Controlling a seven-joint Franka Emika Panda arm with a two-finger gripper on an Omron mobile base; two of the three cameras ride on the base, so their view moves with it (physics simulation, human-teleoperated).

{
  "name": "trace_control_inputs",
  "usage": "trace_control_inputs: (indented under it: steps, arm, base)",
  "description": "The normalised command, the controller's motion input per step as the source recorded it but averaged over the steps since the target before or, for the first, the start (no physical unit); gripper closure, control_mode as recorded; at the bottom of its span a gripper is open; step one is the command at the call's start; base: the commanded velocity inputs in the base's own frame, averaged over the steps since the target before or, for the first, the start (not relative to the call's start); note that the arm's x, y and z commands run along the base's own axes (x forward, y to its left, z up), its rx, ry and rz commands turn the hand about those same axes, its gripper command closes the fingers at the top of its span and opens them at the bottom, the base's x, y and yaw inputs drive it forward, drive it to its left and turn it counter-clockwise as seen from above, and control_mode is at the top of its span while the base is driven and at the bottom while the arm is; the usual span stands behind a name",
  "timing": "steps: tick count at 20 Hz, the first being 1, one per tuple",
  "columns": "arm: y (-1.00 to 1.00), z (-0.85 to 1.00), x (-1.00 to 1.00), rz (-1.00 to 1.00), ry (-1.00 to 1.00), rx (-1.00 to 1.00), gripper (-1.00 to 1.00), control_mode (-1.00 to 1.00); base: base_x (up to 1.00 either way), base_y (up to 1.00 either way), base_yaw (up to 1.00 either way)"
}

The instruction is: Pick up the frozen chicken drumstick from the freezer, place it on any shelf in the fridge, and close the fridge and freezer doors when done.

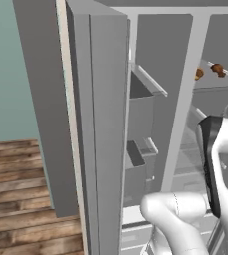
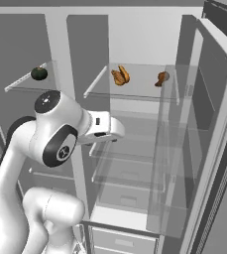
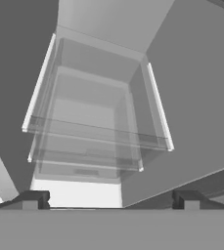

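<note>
Jaws: spread wide, holding nothing; gripper (image 3: 109,200) points into the fridge (image 2: 135,39).
Drumstick (image 2: 161,78): lies on the fridge's upper shelf (image 2: 135,92), above the jaws.
Left: fridge door (image 2: 214,139) and freezer door (image 1: 105,124), both open.

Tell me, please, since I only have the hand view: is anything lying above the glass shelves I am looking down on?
Observer: Yes. The top glass shelf holds a brown food item and a drumstick-shaped piece.
Operator: Thank you. Is that compartment's door shut?
Observer: No, the right-hand door stands wide open.
Operator: Is there anything in the neighbouring compartment?
Observer: A dark green item sits on its upper shelf.
</note>
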Motion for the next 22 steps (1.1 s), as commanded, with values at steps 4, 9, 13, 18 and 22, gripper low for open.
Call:
trace_control_inputs:
  steps: [4,9,13,18,22]
  arm:
    - [0.0,0.0,0.0,0.0,0.0,0.0,-1.0,1.0]
    - [0.0,0.0,0.0,0.0,0.0,0.0,-1.0,1.0]
    - [0.0,0.0,0.0,0.0,0.0,0.0,-1.0,1.0]
    - [0.0,0.0,0.0,0.0,0.0,0.0,-1.0,1.0]
    - [0.0,0.0,0.0,0.0,0.0,0.0,-1.0,1.0]
  base:
    - [-0.24,-0.17,0.0]
    - [0.0,0.0,0.0]
    - [-0.12,-0.08,0.0]
    - [-0.64,-0.17,0.0]
    - [-0.55,-0.25,0.0]
